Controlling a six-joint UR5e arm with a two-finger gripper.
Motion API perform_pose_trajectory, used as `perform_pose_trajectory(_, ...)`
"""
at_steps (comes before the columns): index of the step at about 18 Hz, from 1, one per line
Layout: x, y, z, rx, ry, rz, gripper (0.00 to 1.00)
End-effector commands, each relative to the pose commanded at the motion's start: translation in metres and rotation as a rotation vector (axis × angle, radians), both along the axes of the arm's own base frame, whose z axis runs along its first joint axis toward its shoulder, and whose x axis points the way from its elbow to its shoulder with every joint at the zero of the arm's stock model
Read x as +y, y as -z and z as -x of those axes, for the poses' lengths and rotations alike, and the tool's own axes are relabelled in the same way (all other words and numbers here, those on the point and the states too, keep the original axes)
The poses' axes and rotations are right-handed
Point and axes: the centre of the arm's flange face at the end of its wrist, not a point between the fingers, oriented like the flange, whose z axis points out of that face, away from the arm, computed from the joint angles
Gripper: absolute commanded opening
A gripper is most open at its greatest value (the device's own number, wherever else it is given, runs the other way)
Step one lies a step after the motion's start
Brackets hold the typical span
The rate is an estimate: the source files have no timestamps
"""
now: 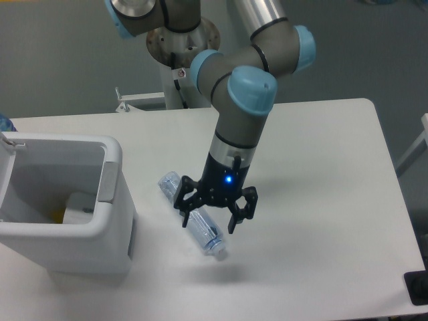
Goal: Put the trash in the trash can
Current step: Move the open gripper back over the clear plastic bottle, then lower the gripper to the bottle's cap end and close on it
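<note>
The trash I can see is a clear, bluish crushed bottle (208,239) lying diagonally on the white table (321,167), cap end toward the front. My gripper (208,224) is open and still well above the height of the bottle, with no visible grip. The trash can (110,200), a boxy white bin with a grey side tab, stands at the left, a short way from the bottle. Inside it lie a pale lump and a yellow scrap (70,208); I cannot tell whether the lump is the wrapper.
Metal brackets (127,101) stick up behind the table's back edge near the arm's base. A black object (416,287) sits off the front right corner. A bluish thing (4,123) shows at the far left edge.
</note>
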Motion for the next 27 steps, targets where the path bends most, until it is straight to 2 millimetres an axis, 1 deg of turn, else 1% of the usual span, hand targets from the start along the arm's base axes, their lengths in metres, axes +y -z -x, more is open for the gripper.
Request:
perform_pose_trajectory(4, 0.017, 0.027, -0.003, -0.001, -0.043, 0.085, 1.0)
perform_pose_trajectory(7, 0.026, 0.042, 0.0, -0.02, -0.092, 0.149, 0.99)
perform_pose_trajectory(10, 0.033, 0.054, 0.009, -0.042, -0.155, 0.209, 0.99)
perform_pose_trajectory(12, 0.041, 0.065, 0.011, -0.048, -0.194, 0.257, 0.98)
perform_pose_trajectory(14, 0.044, 0.075, 0.015, -0.049, -0.226, 0.3, 0.97)
perform_pose_trajectory(16, 0.048, 0.082, 0.013, -0.052, -0.233, 0.324, 0.96)
perform_pose_trajectory(18, 0.048, 0.088, 0.013, -0.064, -0.238, 0.34, 0.95)
perform_pose_trajectory(21, 0.048, 0.106, 0.016, -0.065, -0.263, 0.383, 0.93)
perform_pose_trajectory(23, 0.054, 0.119, 0.008, -0.053, -0.257, 0.415, 0.93)
perform_pose_trajectory(24, 0.054, 0.121, 0.008, -0.049, -0.257, 0.423, 0.93)
perform_pose_trajectory(25, 0.054, 0.123, 0.008, -0.05, -0.257, 0.424, 0.91)
perform_pose_trajectory(27, 0.055, 0.124, 0.008, -0.057, -0.285, 0.424, 0.81)
